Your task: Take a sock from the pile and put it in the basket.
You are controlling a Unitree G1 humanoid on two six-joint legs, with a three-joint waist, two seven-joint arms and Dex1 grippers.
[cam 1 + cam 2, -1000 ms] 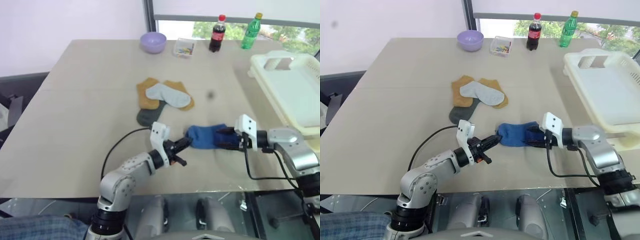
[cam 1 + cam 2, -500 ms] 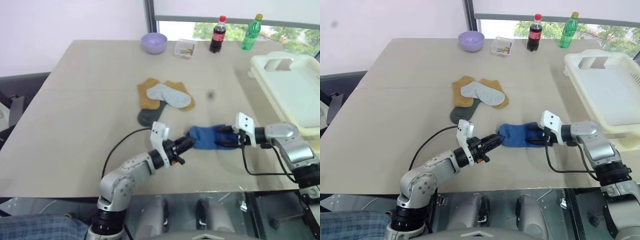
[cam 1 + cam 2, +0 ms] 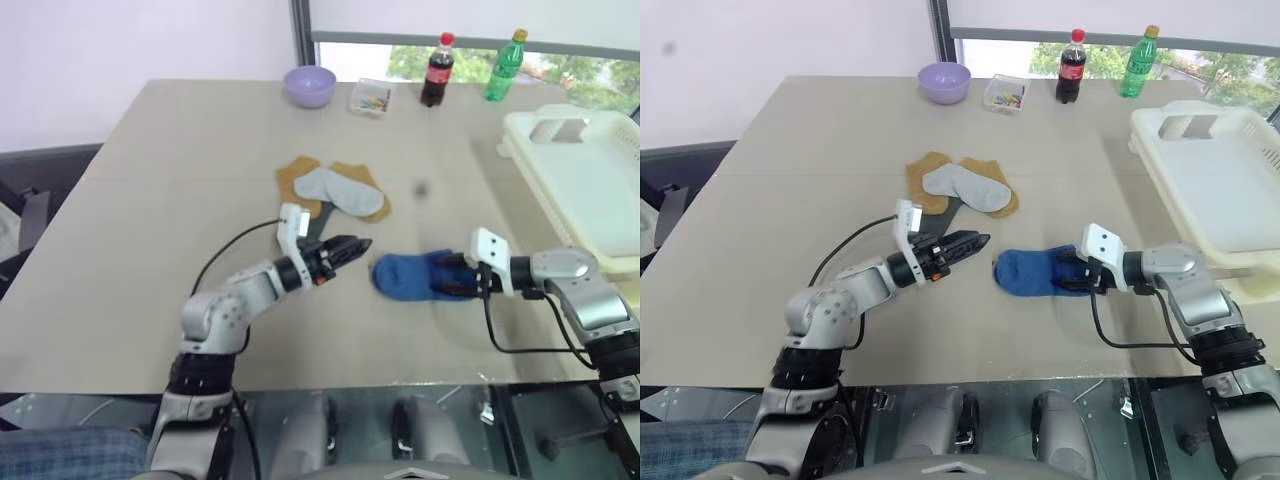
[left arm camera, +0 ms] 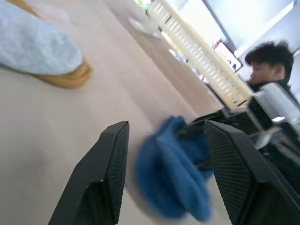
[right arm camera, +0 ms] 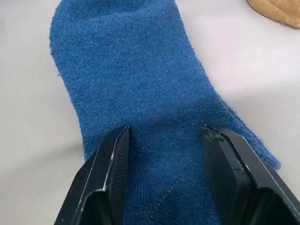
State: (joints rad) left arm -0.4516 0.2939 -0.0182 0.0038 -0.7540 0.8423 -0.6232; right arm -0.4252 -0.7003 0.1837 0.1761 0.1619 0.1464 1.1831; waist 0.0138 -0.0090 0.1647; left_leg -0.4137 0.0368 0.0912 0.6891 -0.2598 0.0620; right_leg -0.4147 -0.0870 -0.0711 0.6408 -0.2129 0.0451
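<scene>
The blue sock [image 3: 412, 275] lies flat on the table [image 3: 150, 200], apart from the pile [image 3: 330, 192] and well short of the basket [image 3: 590, 170] at your right. Your right gripper [image 5: 164, 154] is on its near end, fingers spread with sock between them and not yet pinched, so press down into the cloth and close fully before you lift; a shallow bite on knit fabric will likely slip. Take both layers if you can, so the sock does not open and trail. Your left gripper [image 3: 350, 246] sits just beside the sock's far end, fingers apart and holding nothing; draw it clear toward the pile side so it does not snag the toe. Then lift high enough to clear the basket rim, which stands above the table, carry right, and release over the middle.
</scene>
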